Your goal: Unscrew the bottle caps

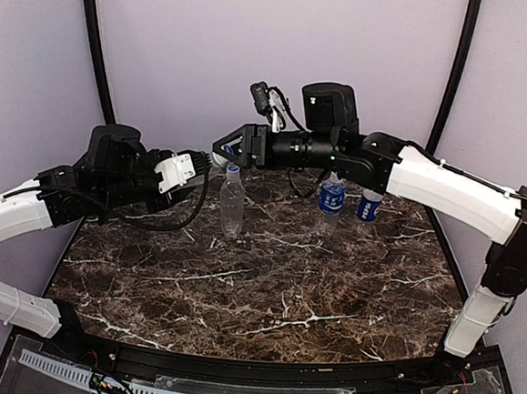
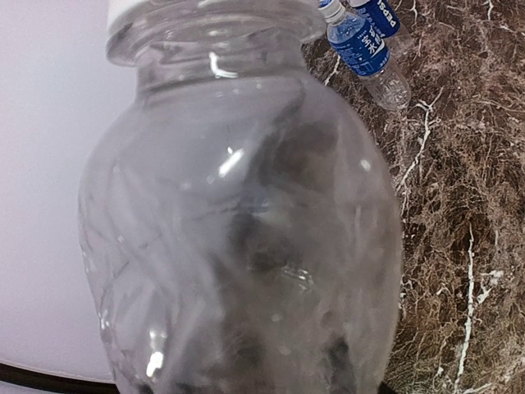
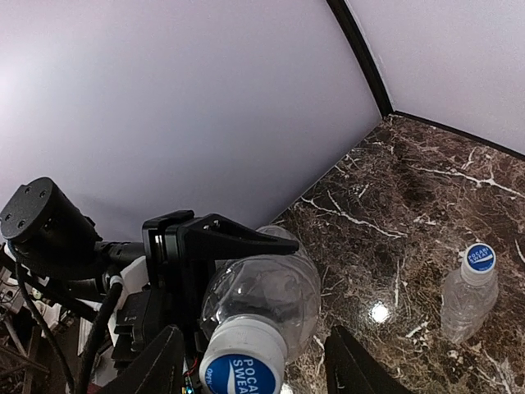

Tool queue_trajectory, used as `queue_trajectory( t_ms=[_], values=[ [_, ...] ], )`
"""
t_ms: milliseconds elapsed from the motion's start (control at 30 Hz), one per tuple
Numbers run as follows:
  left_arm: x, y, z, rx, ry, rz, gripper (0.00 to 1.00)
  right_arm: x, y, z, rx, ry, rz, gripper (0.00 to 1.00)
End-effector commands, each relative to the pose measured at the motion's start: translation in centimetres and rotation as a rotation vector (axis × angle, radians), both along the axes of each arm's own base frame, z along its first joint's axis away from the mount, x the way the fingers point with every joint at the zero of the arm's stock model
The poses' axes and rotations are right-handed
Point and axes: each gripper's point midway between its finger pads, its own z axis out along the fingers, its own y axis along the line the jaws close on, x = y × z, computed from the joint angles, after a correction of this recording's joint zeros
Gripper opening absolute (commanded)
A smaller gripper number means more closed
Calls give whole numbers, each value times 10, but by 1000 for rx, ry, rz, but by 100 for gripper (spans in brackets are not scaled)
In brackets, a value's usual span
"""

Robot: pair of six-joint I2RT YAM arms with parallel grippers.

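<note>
My left gripper (image 1: 202,165) is shut on a plain clear bottle (image 2: 246,230) and holds it off the table, neck toward the right arm. One of its black fingers (image 3: 221,238) lies across the bottle's body. That bottle's cap (image 3: 242,365) is white with a blue printed top. The cap sits between the fingers of my right gripper (image 3: 250,369), which is open, with a gap on each side of it. A second clear bottle (image 1: 232,204) stands on the table below the grippers, blue-and-white cap (image 3: 480,257) on. Two blue-labelled bottles (image 1: 331,198) (image 1: 370,205) stand under the right forearm.
The dark marble table (image 1: 265,288) is ringed by pale walls with black corner posts (image 1: 97,47). The right arm (image 1: 447,189) reaches in from the right across the back of the table. The labelled bottles (image 2: 361,45) show at the top right of the left wrist view.
</note>
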Motion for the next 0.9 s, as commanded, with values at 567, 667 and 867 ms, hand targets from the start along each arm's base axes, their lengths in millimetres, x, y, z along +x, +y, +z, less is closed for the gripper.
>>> queue_trajectory(
  t_ms=[567, 667, 867],
  values=[
    [-52, -23, -24, -24, 206, -247, 31, -28, -7, 14, 5, -181, 159, 0],
    [-100, -33, -41, -65, 449, -411, 32, -78, -10, 16, 15, -379, 442, 0],
    [-178, -35, -49, -149, 791, -664, 32, -146, -9, -20, -49, -784, 740, 0]
  ],
)
